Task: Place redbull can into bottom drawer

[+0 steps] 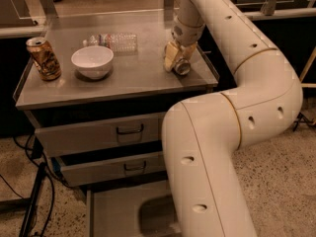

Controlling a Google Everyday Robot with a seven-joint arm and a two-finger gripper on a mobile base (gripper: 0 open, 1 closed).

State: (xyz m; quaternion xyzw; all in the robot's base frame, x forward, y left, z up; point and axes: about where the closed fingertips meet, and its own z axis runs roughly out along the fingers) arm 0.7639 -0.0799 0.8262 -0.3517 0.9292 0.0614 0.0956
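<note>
At the right edge of the cabinet top (133, 80), the redbull can (182, 67) is between the closing fingers of the gripper (176, 63).
The can is tilted between the pale fingers (170, 56), its shiny silver top turned toward the camera and its lower end at the steel surface. The white arm (232, 132) is bent down in front of the cabinet, and part of the drawers is hidden by it. The bottom drawer (111, 209) is seen pulled open below, its flat floor partly covered by the arm. The two upper drawers (98, 135) are shut. A white bowl (92, 61), a gold-brown can (44, 58) and a clear plastic bottle (116, 41) are set well apart from the gripper, toward the left.
</note>
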